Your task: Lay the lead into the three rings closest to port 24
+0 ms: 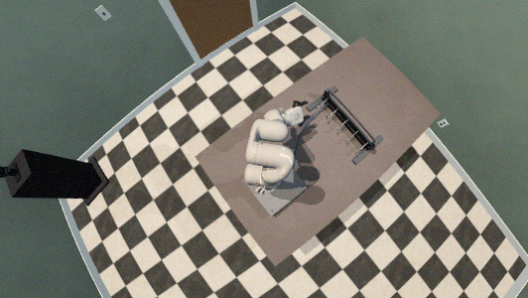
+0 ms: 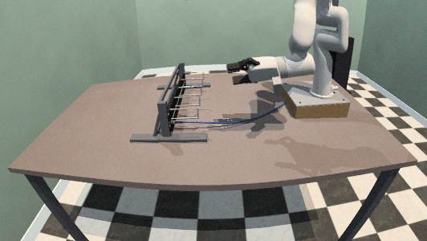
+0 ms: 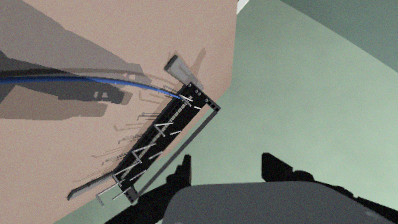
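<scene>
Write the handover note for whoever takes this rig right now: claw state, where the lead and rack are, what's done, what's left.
Claw: open, empty, held above the table by the near end of the rack.
Lead: blue, plugged in at the rack's near end in the exterior view; it runs loose across the table toward the arm's base.
Rings: none holds the lead.
Rack: stands upright on both feet.
Done: nothing yet.
Left: grasp the lead, lay it into the three rings at the far end, let it settle, and leave the rack untilted.
</scene>
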Tool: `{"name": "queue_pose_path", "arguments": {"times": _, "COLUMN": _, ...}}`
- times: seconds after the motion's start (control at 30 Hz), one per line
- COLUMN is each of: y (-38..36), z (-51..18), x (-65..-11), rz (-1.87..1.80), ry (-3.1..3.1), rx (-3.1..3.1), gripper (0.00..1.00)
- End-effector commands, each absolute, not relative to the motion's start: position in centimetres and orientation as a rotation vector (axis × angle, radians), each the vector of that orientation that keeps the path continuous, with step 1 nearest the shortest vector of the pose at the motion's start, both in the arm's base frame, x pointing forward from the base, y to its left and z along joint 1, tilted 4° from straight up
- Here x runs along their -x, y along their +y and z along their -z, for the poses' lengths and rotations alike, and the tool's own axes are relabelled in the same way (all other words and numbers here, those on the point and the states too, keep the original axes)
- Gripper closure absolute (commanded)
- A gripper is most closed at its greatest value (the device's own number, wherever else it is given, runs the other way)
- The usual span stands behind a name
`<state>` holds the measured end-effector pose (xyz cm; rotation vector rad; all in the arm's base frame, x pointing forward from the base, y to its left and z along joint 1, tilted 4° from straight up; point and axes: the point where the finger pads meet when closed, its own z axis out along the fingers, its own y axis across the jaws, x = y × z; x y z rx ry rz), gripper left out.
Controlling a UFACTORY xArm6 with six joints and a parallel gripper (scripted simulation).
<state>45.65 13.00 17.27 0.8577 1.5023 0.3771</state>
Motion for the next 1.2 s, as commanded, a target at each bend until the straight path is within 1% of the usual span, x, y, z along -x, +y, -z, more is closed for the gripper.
{"name": "queue_pose_path", "arguments": {"times": 0.0, "y": 13.1, "z": -17.4, "x": -45.7, "rz": -0.380, "ry": 1.500, "rx": -0.858, "gripper": 0.00}}
{"name": "queue_pose_path", "arguments": {"times": 0.73, "y": 12.7, "z": -17.5, "x": -45.8, "rz": -0.372, "ry": 1.492, "rx": -0.874, "gripper": 0.00}}
{"name": "queue_pose_path", "arguments": {"times": 1.03, "y": 8.6, "z": -18.4, "x": -46.3, "rz": -0.281, "ry": 1.397, "rx": -1.061, "gripper": 0.00}}
{"name": "queue_pose_path", "arguments": {"times": 1.1, "y": 8.6, "z": -18.4, "x": -46.3, "rz": -0.281, "ry": 1.397, "rx": -1.061, "gripper": 0.00}}
{"name": "queue_pose_path", "arguments": {"times": 1.17, "y": 7.0, "z": -18.8, "x": -46.3, "rz": -0.243, "ry": 1.355, "rx": -1.140, "gripper": 0.00}}
